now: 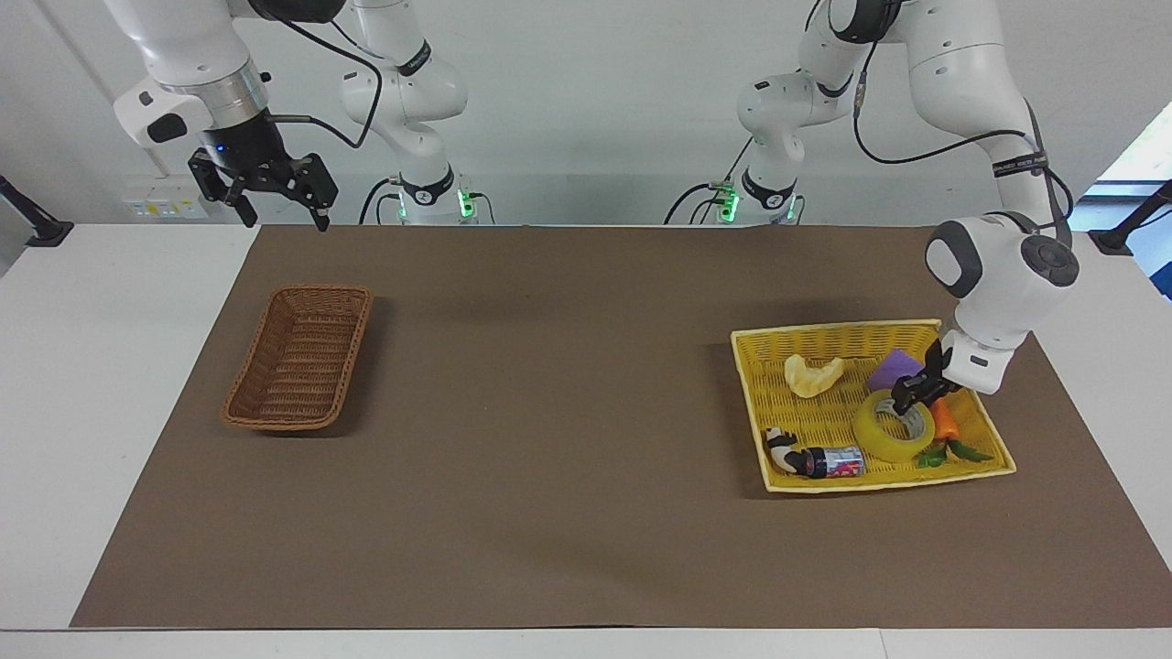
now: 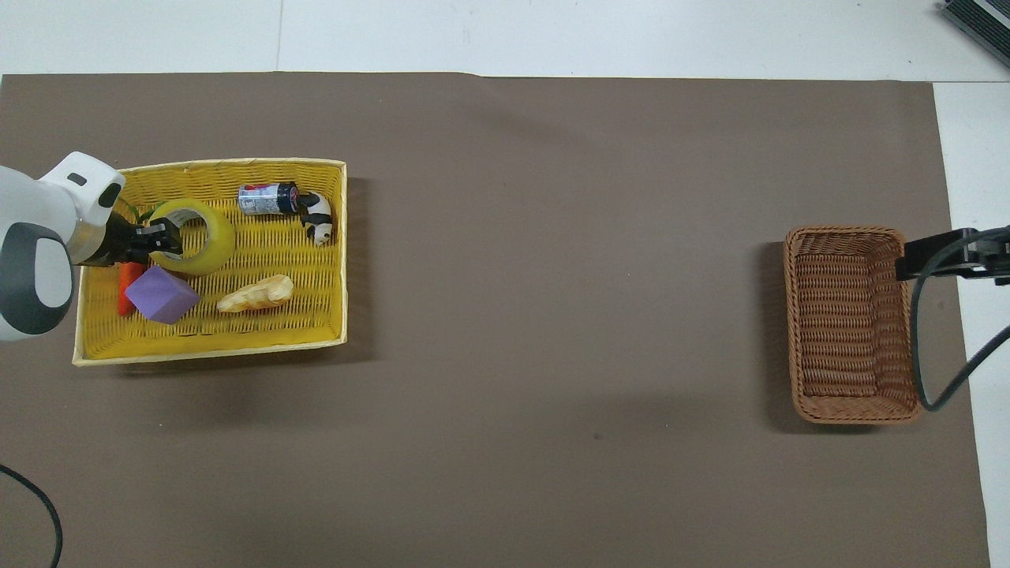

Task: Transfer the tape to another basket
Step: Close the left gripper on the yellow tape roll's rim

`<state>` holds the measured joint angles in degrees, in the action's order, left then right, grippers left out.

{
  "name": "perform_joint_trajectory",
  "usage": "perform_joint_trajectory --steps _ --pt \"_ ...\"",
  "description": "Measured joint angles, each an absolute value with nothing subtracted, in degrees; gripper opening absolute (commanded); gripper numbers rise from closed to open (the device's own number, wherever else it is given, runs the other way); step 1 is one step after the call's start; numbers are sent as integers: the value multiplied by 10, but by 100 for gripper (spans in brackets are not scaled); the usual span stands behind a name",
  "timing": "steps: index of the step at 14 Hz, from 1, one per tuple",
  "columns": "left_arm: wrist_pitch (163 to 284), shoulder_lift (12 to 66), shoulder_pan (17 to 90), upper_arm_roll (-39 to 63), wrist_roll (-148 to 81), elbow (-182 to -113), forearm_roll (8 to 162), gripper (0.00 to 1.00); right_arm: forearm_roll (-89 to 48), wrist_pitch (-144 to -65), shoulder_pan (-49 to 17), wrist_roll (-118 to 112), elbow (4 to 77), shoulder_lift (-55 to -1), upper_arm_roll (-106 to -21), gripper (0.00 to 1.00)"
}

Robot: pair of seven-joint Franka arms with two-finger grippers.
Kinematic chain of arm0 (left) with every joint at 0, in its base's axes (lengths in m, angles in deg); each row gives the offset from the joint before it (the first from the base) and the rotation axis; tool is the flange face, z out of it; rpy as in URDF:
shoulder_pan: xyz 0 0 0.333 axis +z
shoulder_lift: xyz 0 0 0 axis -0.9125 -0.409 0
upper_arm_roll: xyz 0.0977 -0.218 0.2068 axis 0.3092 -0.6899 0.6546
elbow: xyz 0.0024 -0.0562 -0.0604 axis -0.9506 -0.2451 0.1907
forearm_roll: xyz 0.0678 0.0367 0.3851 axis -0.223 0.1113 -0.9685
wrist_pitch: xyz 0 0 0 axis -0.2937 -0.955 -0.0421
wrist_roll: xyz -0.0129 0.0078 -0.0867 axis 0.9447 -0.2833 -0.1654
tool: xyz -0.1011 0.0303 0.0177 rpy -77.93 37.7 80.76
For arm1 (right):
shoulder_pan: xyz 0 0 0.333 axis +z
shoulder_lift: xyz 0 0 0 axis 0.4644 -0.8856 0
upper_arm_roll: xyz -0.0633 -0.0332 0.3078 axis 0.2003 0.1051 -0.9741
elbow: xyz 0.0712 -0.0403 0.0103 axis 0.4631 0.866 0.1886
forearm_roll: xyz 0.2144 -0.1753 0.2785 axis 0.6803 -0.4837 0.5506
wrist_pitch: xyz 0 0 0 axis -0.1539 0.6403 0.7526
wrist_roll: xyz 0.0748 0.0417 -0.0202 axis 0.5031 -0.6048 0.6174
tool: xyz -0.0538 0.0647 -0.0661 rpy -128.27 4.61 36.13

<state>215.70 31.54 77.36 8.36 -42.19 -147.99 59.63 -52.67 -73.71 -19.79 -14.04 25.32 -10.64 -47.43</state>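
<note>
One left gripper (image 1: pixel 909 403) dips into the tape (image 1: pixel 892 426) in the yellow basket (image 1: pixel 829 333); whether its fingers pinch the wall I cannot tell. Seat deeper, squeeze firmly, lift straight toward the wicker basket (image 1: pixel 300 366); right gripper (image 1: pixel 275 188) waits spread.

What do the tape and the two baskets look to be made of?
Tape: glossy translucent yellow plastic film on a pale core, probably cardboard. Brown basket: woven wicker, matte, visible ribs. Yellow basket: woven too, bright even colour, perhaps dyed straw or plastic.
</note>
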Motion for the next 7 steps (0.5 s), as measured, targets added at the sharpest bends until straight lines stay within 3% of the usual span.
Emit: perform_joint_trajectory --steps 4,5,7 --pt "2160 312 774 84 -422 -1480 596 52 -527 -737 -198 -140 253 -106 -474 100" --pt "2161 309 774 84 -422 -1480 596 43 -527 -737 -198 -140 253 -106 -474 100" --pt "2164 296 773 83 -422 -1482 596 0 -527 -737 -198 -140 253 -106 -474 100"
